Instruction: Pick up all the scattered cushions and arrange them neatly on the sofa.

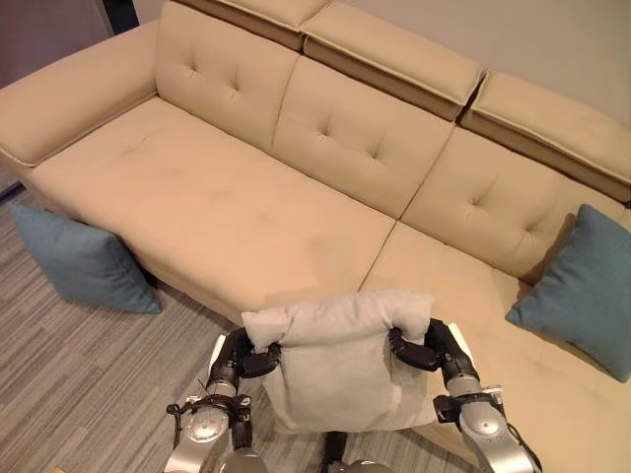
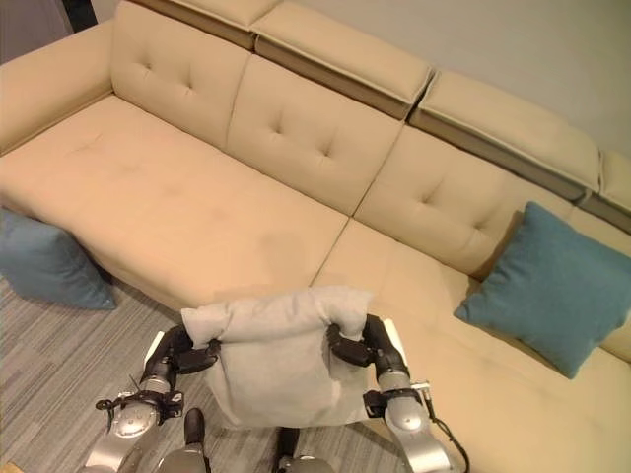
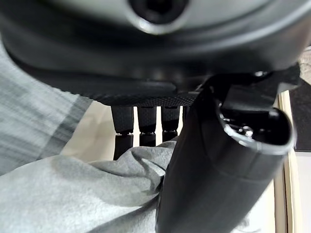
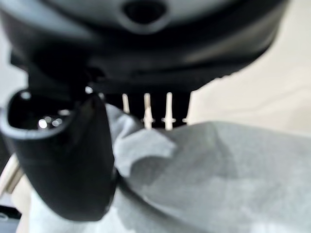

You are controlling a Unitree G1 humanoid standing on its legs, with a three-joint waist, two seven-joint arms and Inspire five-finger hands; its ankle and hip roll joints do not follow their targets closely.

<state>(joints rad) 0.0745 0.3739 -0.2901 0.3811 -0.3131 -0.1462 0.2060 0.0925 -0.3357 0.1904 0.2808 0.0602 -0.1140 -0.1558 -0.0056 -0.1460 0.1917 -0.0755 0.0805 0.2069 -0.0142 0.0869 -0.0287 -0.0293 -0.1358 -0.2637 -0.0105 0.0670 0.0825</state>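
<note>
item one: a light grey cushion [image 1: 340, 360] is held up off the floor in front of the robot, at the front edge of the beige sofa [image 1: 227, 202], with its lower part hanging down over the grey striped floor [image 1: 79, 374]. its top edge is bunched and folded over where the two hands take it

item two: the left hand [image 1: 248, 357] is clamped on the cushion's upper left corner. in the left wrist view the fingers [image 3: 141, 127] run down behind the grey cloth and the thumb [image 3: 214, 170] presses on the near side, so the cloth is pinched between them

item three: the right hand [image 1: 426, 348] is clamped on the upper right corner in the same way. in the right wrist view the thumb [image 4: 68, 155] lies against the front of the grey fabric and the fingers [image 4: 146, 108] go in behind it

item four: a teal cushion [image 1: 84, 258] stands on the floor at the robot's left, leaning against the front of the sofa's armrest end, touching it

item five: a second teal cushion [image 2: 552, 286] is on the sofa seat at the robot's right, propped upright and leaning against the backrest, well apart from the grey cushion

item six: the sofa seat between the two teal cushions carries nothing; the grey cushion is not resting on it
</note>
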